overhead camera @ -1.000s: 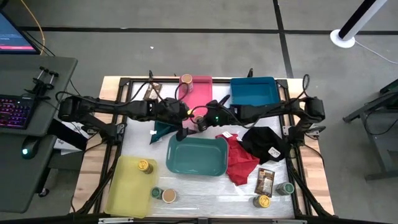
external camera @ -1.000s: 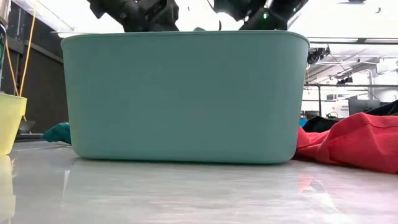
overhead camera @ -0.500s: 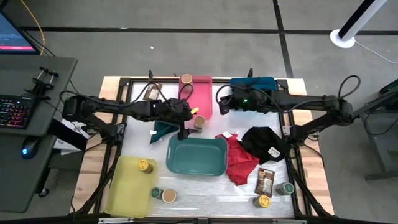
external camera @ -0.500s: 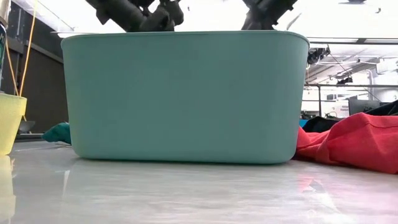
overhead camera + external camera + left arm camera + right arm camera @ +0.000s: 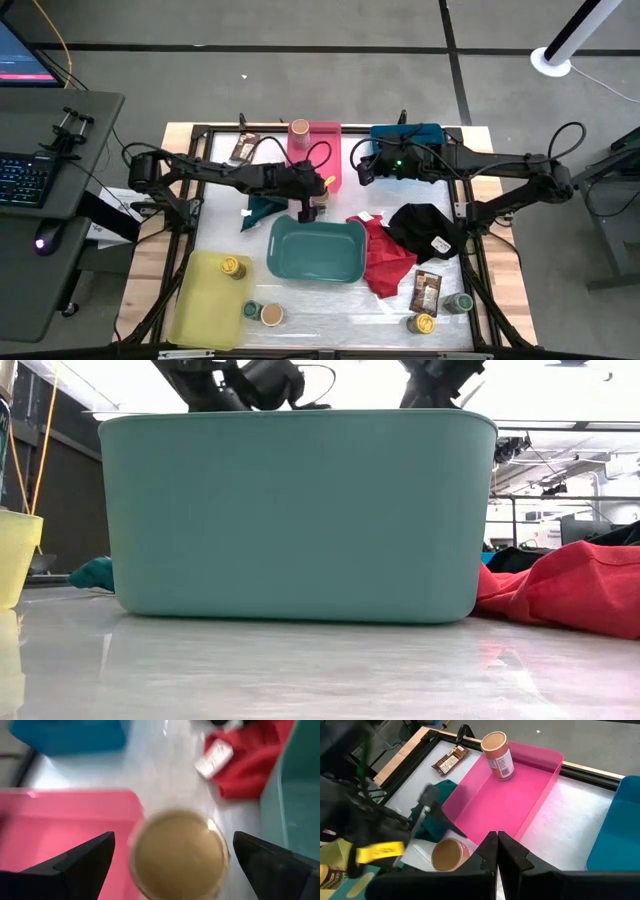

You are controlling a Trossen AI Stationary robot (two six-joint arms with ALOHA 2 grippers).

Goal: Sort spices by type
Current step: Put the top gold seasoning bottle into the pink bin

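A tan-lidded spice jar (image 5: 177, 852) stands on the table between the pink bin (image 5: 328, 150) and the teal bin (image 5: 316, 250). My left gripper (image 5: 175, 865) hangs open over this jar (image 5: 320, 196), one finger on either side of its lid, apart from it. My right gripper (image 5: 497, 852) is shut and holds nothing, raised over the gap between the pink bin and the blue bin (image 5: 425, 133). Another tan-lidded jar (image 5: 498, 756) stands in the pink bin's far end. A brown packet (image 5: 449, 760) lies at the far left.
A yellow bin (image 5: 200, 300) at the near left holds a yellow-lidded jar (image 5: 232, 266). Two jars (image 5: 262, 313) stand beside it. Red (image 5: 385, 255), black (image 5: 428, 230) and dark green (image 5: 262, 207) cloths lie around the teal bin. A packet (image 5: 427, 290) and two jars (image 5: 440, 312) sit near right.
My right gripper has drawn away from the tan-lidded jar, up and toward the table's far right, and stayed shut. My left gripper has come down and toward the right onto that jar's place, rolling a little, still open. The jar has stayed where it was.
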